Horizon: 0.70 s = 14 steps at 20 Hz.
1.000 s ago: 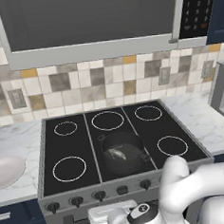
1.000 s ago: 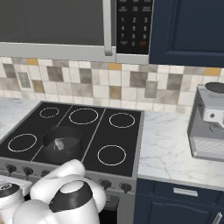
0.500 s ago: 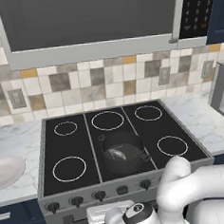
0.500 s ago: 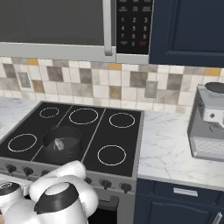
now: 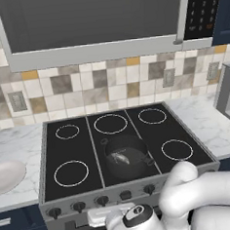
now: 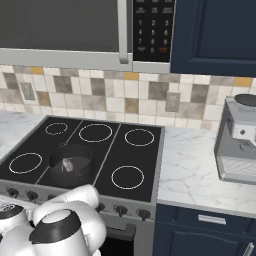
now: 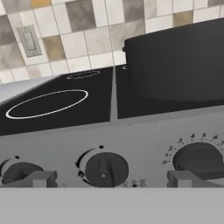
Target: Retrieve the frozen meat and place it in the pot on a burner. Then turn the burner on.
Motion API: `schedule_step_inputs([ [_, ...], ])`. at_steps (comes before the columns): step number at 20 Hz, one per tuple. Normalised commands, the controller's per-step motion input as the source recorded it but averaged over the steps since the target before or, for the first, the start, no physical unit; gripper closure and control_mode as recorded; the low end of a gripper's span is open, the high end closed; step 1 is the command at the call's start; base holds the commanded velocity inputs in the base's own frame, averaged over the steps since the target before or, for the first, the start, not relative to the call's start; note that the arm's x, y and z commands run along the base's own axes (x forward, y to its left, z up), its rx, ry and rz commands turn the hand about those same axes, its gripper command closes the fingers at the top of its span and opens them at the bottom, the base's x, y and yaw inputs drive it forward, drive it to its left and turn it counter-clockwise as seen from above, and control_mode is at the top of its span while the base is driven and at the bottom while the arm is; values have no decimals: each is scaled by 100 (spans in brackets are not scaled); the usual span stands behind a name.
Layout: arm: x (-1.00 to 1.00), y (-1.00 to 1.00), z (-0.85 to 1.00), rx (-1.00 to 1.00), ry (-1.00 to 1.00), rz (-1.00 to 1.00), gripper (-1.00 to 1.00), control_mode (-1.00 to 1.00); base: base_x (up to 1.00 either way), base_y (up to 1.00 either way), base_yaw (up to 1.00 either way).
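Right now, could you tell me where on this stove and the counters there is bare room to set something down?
The marble counter between the stove and the coffee machine is bare. So are the front left burner and the front right burner. The front middle is taken by the pot with the frozen meat inside; a white plate occupies the left counter.
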Motion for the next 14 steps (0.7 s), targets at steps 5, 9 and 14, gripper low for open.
schedule_step_inputs([
  [5,23,0,-7,0,0,0,-100,-100,0,0,0],
  [9,27,0,-18,0,0,0,-100,-100,0,0,0],
  [14,22,0,-19,0,0,0,-100,-100,0,0,0],
])
